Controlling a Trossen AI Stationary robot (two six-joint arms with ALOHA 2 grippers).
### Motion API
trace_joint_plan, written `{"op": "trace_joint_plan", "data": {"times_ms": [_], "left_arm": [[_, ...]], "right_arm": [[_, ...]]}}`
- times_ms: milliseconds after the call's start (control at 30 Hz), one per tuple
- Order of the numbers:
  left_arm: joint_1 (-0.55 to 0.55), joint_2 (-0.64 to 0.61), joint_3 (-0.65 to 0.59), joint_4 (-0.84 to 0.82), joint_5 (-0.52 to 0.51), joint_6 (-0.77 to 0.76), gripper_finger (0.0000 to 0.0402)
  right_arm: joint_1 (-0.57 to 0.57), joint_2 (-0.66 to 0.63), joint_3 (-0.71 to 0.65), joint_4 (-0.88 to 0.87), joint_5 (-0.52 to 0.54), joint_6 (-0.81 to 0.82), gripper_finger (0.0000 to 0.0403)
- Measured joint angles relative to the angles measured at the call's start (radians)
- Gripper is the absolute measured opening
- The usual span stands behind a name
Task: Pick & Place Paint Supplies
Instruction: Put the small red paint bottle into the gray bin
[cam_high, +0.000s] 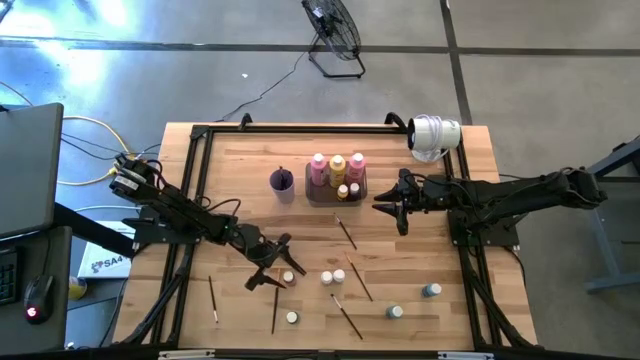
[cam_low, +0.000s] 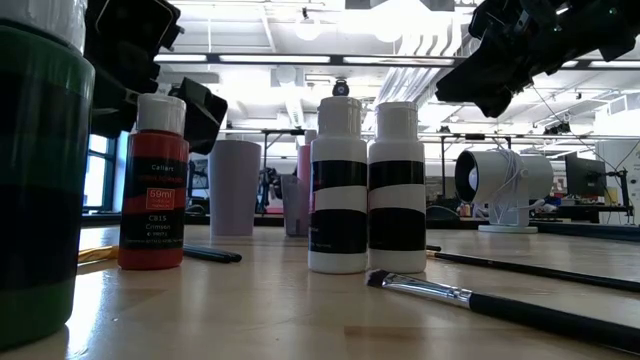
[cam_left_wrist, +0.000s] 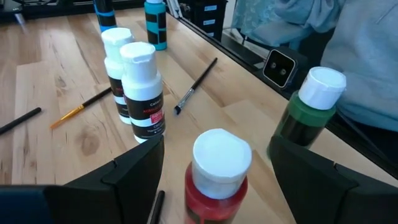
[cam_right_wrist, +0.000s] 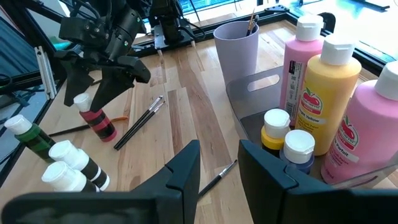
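A small red paint bottle (cam_left_wrist: 217, 168) with a white cap stands upright on the table. My left gripper (cam_high: 278, 265) is open, one finger on each side of the bottle's cap and clear of it; the right wrist view shows it over this red bottle (cam_right_wrist: 96, 121). My right gripper (cam_right_wrist: 219, 155) is open with nothing between its fingers, above the table just right of the dark grey tray (cam_right_wrist: 261, 93). In the tray stand two pink bottles (cam_right_wrist: 298, 62), a yellow one (cam_right_wrist: 329, 87) and two small ones (cam_right_wrist: 275, 130). The purple cup (cam_high: 282, 182) stands left of the tray.
Two black-and-white bottles (cam_left_wrist: 134, 87) stand close beside the red one, and a green bottle (cam_left_wrist: 308, 112) stands near the front edge. Blue bottles (cam_high: 396, 312) stand at the near right. Several brushes (cam_high: 345, 232) lie across the table's middle and front. A white device (cam_high: 433, 135) sits at the far right.
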Motion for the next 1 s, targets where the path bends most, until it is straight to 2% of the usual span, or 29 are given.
{"op": "trace_joint_plan", "data": {"times_ms": [500, 1000], "left_arm": [[0.000, 0.000, -0.001, -0.014, -0.009, 0.011, 0.0191], [0.000, 0.000, -0.001, -0.014, -0.009, 0.011, 0.0141]], "right_arm": [[0.000, 0.000, 0.000, 0.000, 0.002, 0.000, 0.0100], [0.000, 0.000, 0.000, 0.000, 0.002, 0.000, 0.0100]]}}
